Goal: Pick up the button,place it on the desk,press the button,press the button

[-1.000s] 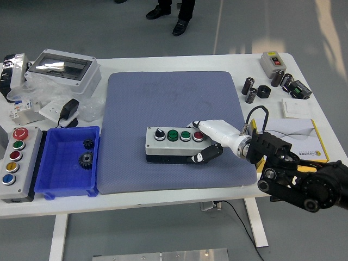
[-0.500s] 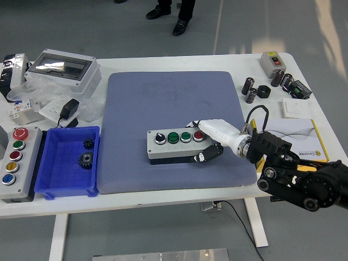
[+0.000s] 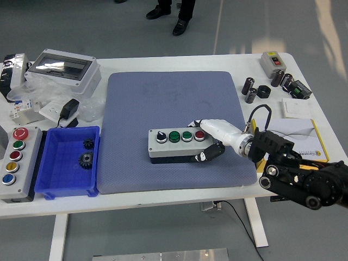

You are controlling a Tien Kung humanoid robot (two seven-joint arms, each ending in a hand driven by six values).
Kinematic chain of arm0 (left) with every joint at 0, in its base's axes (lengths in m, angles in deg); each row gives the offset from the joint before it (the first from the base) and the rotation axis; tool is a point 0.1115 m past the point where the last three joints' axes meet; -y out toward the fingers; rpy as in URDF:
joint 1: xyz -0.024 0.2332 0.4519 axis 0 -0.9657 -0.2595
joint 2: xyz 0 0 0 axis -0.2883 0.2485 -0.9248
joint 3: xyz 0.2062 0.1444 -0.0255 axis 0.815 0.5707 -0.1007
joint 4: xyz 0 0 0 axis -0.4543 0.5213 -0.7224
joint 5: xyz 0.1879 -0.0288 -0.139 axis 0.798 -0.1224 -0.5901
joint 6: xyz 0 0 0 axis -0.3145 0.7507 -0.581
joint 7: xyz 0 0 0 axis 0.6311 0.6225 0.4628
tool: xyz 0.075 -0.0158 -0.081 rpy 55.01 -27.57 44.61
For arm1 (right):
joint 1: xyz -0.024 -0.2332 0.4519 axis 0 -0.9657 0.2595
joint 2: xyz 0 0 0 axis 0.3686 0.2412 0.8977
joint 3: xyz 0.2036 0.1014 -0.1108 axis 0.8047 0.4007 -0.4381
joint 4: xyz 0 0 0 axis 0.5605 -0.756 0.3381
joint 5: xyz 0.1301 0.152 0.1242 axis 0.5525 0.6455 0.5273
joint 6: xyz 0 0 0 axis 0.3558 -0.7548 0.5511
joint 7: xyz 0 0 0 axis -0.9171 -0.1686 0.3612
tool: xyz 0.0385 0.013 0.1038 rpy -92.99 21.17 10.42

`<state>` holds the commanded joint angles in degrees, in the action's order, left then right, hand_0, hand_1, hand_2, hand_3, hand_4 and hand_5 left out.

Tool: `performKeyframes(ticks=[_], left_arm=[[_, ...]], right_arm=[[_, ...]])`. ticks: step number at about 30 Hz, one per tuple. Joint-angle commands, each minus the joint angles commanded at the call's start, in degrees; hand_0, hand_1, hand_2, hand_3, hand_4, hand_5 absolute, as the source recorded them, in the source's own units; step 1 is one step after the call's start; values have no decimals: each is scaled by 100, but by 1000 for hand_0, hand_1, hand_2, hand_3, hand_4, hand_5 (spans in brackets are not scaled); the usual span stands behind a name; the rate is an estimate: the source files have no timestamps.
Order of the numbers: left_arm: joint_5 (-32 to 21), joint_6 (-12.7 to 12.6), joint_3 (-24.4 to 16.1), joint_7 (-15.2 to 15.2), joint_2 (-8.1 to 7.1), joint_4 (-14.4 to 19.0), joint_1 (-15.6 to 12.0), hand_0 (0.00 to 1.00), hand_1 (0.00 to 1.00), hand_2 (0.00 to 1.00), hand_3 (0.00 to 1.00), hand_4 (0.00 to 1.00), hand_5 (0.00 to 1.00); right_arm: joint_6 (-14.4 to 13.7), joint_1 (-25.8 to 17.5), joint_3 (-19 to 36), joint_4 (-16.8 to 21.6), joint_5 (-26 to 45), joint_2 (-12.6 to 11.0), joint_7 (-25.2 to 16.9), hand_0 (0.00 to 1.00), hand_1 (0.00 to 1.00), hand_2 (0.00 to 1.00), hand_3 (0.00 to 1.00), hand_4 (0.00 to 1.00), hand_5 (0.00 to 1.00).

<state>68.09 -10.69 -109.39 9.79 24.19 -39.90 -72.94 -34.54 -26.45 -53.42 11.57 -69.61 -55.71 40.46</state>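
Hand (image 3: 209, 140) around button box (image 3: 176, 143) end

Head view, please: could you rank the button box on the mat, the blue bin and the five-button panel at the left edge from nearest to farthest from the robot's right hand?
1. Button box: on the mat, gripped at its right end by the right hand.
2. Blue bin: left of the mat, holding gears.
3. Five-button panel: far left table edge, beyond the bin.

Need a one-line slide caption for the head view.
Right hand grips the button box at its right end on the blue mat.
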Motion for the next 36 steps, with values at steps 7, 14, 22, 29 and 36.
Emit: performKeyframes(ticks=[7, 14, 22, 29, 36], left_arm=[[14, 11, -4, 1, -1, 0, -14, 619, 582, 555, 600, 545, 253], [23, 20, -2, 6, -4, 0, -29, 619, 582, 555, 600, 543, 251], [51, 33, -12, 8, -7, 0, -21, 618, 582, 554, 600, 542, 251], [57, 44, -7, 6, -12, 0, 4, 618, 582, 553, 599, 542, 252], [52, 53, 0, 10, -12, 0, 12, 618, 581, 554, 598, 541, 251]], right_arm=[[243, -15, 137, -16, 165, -24, -18, 854, 773, 767, 746, 367, 2], [338, -42, 198, -39, 233, -40, -35, 852, 781, 778, 773, 411, 2], [304, -53, 225, -41, 242, -56, -53, 950, 884, 882, 955, 488, 28], [290, -52, 261, -46, 253, -71, -68, 989, 933, 932, 998, 557, 82], [318, -49, 287, -51, 285, -80, -76, 998, 942, 943, 998, 620, 129]])
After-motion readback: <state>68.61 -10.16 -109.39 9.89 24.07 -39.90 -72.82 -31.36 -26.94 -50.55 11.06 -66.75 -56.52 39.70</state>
